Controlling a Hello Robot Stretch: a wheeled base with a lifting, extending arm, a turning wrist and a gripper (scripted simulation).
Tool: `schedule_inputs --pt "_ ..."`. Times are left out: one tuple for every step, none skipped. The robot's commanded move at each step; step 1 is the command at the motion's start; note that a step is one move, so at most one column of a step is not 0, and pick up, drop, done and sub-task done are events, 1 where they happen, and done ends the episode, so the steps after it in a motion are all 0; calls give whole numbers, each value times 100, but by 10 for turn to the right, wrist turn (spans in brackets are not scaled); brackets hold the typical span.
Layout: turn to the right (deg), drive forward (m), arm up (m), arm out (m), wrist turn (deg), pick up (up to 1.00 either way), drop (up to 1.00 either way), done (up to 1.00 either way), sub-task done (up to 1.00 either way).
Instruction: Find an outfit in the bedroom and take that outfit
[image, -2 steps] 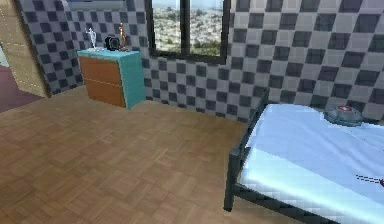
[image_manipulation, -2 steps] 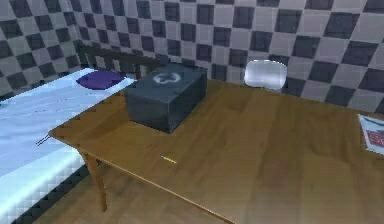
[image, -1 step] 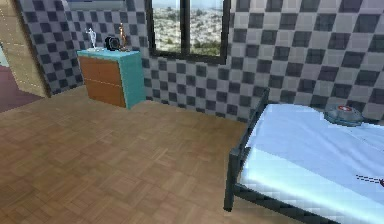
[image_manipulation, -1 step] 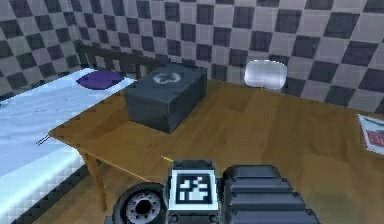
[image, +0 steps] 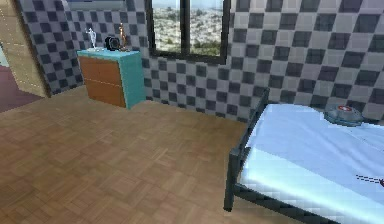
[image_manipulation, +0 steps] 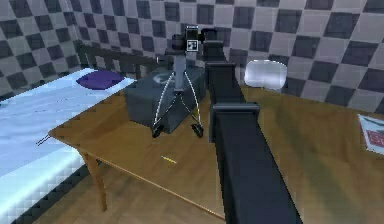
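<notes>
**Purple heap (image_manipulation: 97, 78) on the bed; gripper (image_manipulation: 176, 129) at a dark box**

In the arm side view, a low purple heap lies on the pale blue bed (image_manipulation: 30, 120), near the checkered wall. Its shape is too vague to say for certain that it is the outfit. The bed touches, or stands just beside, the left end of a wooden table (image_manipulation: 310, 140). A dark grey box (image_manipulation: 143, 100) rests on the table's far-left part. The arm (image_manipulation: 240, 150) rises from the bottom edge and ends in the gripper, whose two thin fingers slant down in front of the box. The fingers are spread wide apart with nothing between them, so the gripper is open and empty. A small yellow stick (image_manipulation: 170, 159) lies on the tabletop nearer the camera than the box. A pale rounded object (image_manipulation: 265, 72) sits at the table's far edge and a sheet of paper (image_manipulation: 372, 130) at its right edge.

In the forward view, the bed (image: 310, 150) has a dark frame and carries a grey domed object (image: 343, 114). A teal dresser (image: 110, 78) with orange drawers stands against the wall left of a window (image: 188, 28).
</notes>
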Motion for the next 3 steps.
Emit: schedule_inputs --pt "0 0 0 0 450 0 0 0 0" --pt "0 0 0 0 450 0 0 0 0" --pt "0 0 0 0 450 0 0 0 0"
